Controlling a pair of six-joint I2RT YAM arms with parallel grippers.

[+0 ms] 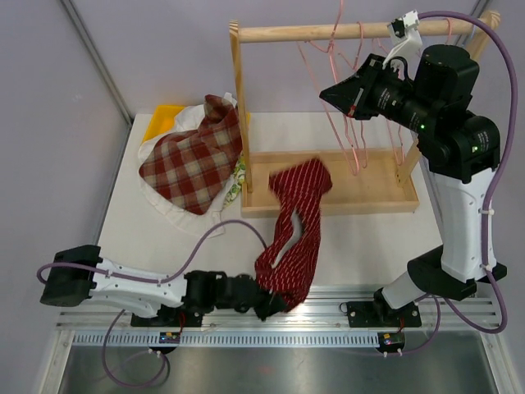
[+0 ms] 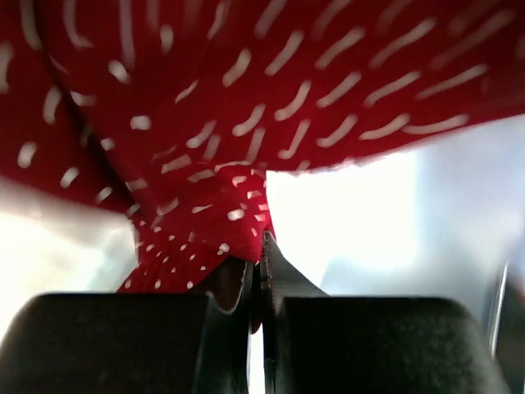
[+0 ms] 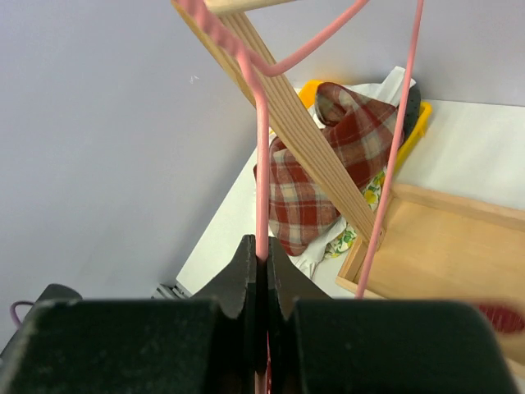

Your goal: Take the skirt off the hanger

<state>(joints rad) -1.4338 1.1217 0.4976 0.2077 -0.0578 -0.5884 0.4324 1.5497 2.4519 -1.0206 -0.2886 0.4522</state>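
The red skirt [image 1: 291,234] with white dashes is swinging through the air in front of the wooden rack's base tray [image 1: 373,193]. My left gripper [image 1: 271,304] is shut on its lower end. In the left wrist view the skirt [image 2: 246,98] fills the top, with a fold pinched in the gripper [image 2: 261,267]. My right gripper [image 1: 332,94] is raised beside the rail [image 1: 328,33] and shut on a pink wire hanger [image 1: 351,123]. In the right wrist view the hanger's wire [image 3: 262,180] runs into that gripper [image 3: 264,267]. The skirt appears apart from the hanger.
Several pink hangers hang from the rail. The rack's left upright [image 1: 239,115] stands between the tray and a pile of clothes topped by a red plaid cloth [image 1: 193,160], in a yellow bin [image 1: 164,117]. A metal rail [image 1: 328,336] borders the near edge.
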